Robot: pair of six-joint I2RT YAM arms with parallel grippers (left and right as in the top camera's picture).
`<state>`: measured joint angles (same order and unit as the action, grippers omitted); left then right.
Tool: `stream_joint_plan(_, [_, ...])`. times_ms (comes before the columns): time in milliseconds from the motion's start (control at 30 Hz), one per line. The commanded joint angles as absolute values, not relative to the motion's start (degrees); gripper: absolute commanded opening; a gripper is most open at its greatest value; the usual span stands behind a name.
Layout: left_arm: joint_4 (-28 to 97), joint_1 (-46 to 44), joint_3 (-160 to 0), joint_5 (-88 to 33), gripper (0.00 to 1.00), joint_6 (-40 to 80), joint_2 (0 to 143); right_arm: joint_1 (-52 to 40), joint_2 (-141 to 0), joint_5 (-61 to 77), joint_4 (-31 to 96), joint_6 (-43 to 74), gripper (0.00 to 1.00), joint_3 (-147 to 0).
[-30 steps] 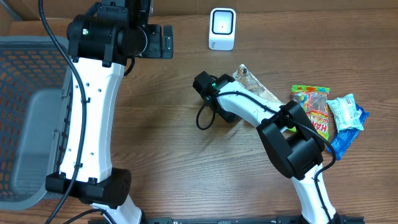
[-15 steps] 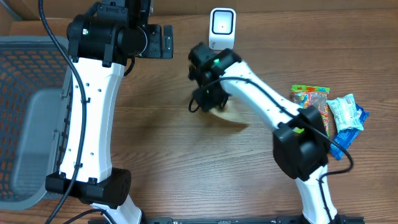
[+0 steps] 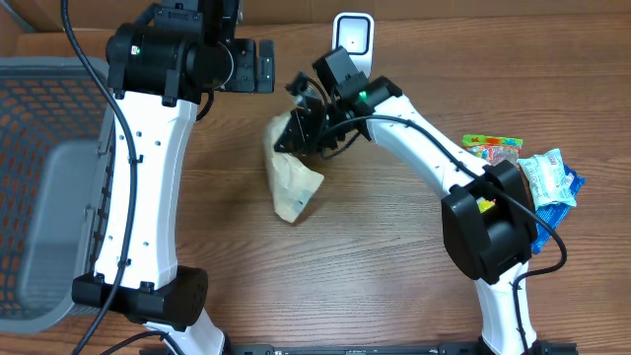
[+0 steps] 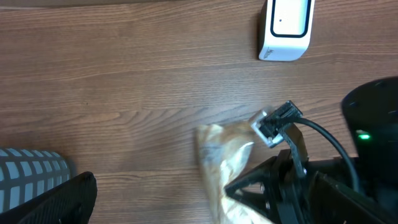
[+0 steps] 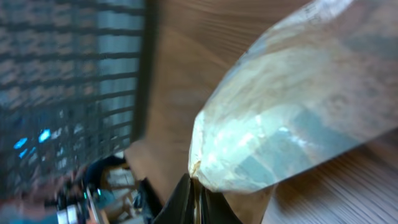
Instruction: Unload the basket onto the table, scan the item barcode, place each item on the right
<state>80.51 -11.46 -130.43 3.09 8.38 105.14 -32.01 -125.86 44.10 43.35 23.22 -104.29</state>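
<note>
Now: right end effector (image 3: 299, 120) clamped on a corner of the cream bag (image 3: 291, 182), which hangs near the scanner (image 3: 353, 35), not facing it. Barcode not visible; I should let go of the bag, then grip it again. Left end effector (image 3: 258, 66) apart, idle.

The overhead camera looks straight down on the whole table (image 3: 375, 266). The left wrist camera also looks down, nearer, sharing the scanner (image 4: 286, 28) and cream bag (image 4: 224, 155). The right wrist camera sits close against this bag, facing the basket (image 5: 74, 81).
</note>
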Motion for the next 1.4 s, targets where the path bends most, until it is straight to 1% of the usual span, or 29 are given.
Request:
stream_joint_plan(0, [80.34, -11.27, -130.28, 3.42, 1.0, 7.27, 105.62, -29.41, -124.27, 34.46, 42.19, 32.16, 0.04, -98.35])
stream_joint_plan(100, [80.34, -11.27, -130.28, 3.42, 1.0, 7.27, 105.62, -27.18, -124.25, 29.52, 42.85, 32.8, 0.04, -94.37])
stream_joint_plan(167, [80.34, -11.27, -130.28, 3.42, 1.0, 7.27, 105.62, -25.34, -124.25, 25.47, 46.04, 32.42, 0.04, -93.8])
stream_joint_plan(200, [80.34, -11.27, -130.28, 3.42, 1.0, 7.27, 105.62, -24.77, -124.25, 24.1, 47.16, 31.73, 0.06, -93.8])
stream_joint_plan(367, [80.34, -11.27, -130.28, 3.42, 1.0, 7.27, 105.62, -19.92, -124.18, 16.73, 55.72, 22.37, 0.32, -95.88])
stream_joint_plan(433, [80.34, -11.27, -130.28, 3.42, 1.0, 7.27, 105.62, -18.87, -124.16, 16.73, 58.72, 19.9, 0.37, -98.52])
stream_joint_plan(567, [80.34, -11.27, -130.28, 3.42, 1.0, 7.27, 105.62, -18.57, -124.07, 17.08, 64.55, 19.46, 0.4, -105.67])
stream_joint_plan(667, [80.34, -11.27, -130.28, 3.42, 1.0, 7.27, 105.62, -19.35, -124.07, 17.82, 67.94, 19.46, 0.46, -111.04])
stream_joint_plan(733, [80.34, -11.27, -130.28, 3.42, 1.0, 7.27, 105.62, -20.27, -124.07, 17.82, 68.29, 19.49, 0.56, -112.95])
stream_joint_plan(800, [80.34, -11.27, -130.28, 3.42, 1.0, 7.27, 105.62, -21.28, -124.09, 17.41, 67.29, 20.18, 0.7, -112.79])
stream_joint_plan(900, [80.34, -11.27, -130.28, 3.42, 1.0, 7.27, 105.65, -23.35, -124.33, 13.39, 65.95, 23.73, 0.72, -110.5])
stream_joint_plan(1100, [80.34, -11.27, -130.28, 3.42, 1.0, 7.27, 105.65, -28.42, -124.36, 5.85, 61.41, 30.72, 0.72, -102.98])
stream_joint_plan(1233, [80.34, -11.27, -130.28, 3.42, 1.0, 7.27, 105.65, -31.57, -124.36, -1.41, 57.08, 34.52, 0.68, -98.35])
stream_joint_plan(1367, [80.34, -11.27, -130.28, 3.42, 1.0, 7.27, 105.62, -32.18, -124.42, -2.98, 55.53, 35.53, 0.56, -97.01])
